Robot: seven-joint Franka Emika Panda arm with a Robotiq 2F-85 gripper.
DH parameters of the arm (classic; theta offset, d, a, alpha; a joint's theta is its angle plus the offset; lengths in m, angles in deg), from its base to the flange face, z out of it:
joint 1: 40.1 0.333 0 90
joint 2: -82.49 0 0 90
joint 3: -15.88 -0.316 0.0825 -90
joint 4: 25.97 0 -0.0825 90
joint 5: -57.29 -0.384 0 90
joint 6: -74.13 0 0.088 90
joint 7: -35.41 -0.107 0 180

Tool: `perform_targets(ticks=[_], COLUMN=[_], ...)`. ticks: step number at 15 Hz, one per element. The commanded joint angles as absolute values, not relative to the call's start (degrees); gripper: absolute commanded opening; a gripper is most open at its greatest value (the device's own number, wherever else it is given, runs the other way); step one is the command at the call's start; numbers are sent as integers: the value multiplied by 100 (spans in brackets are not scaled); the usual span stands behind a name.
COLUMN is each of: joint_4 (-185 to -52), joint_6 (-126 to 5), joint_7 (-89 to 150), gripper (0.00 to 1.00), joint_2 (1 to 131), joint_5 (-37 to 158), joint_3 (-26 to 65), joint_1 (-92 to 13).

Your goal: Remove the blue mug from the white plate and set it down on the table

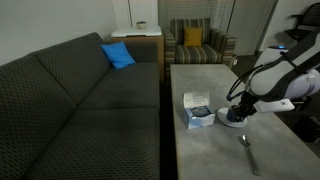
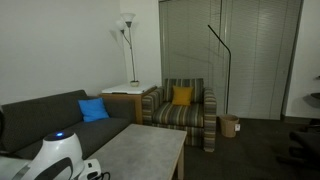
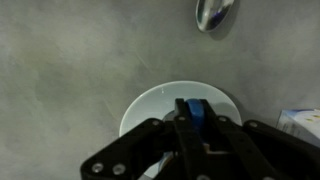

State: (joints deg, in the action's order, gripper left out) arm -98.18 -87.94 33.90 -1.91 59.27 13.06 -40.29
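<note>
The black gripper [image 3: 186, 112] hides most of the small squat blue mug [image 3: 197, 108]. Only a blue sliver shows, so its handle direction and long axis cannot be told. The mug sits on the small round white plate [image 3: 150, 105], midway along the grey concrete-like table [image 1: 210, 80], near a white-and-blue rectangular box [image 1: 197, 110]. The jaws are drawn narrow, pinching the mug's wall.

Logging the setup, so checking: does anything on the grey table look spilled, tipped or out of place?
Nothing looks spilled or damaged. The claw grips the small squat blue mug over the round white plate; a metal spoon lies nearby.
</note>
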Motion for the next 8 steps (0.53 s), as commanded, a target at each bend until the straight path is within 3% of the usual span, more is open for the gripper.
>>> perform_targets(ticks=[1,3,8], joint_4=[-9769,-9768,-9767], joint_6=[-8669,-8665,-8637], joint_7=[3506,3509,3532], gripper=[13,3,3], joint_2=[-191,-189,-189], joint_5=[5805,5807,5820], joint_3=[1267,1268,1267], joint_1=[-4067,-4068,-4066])
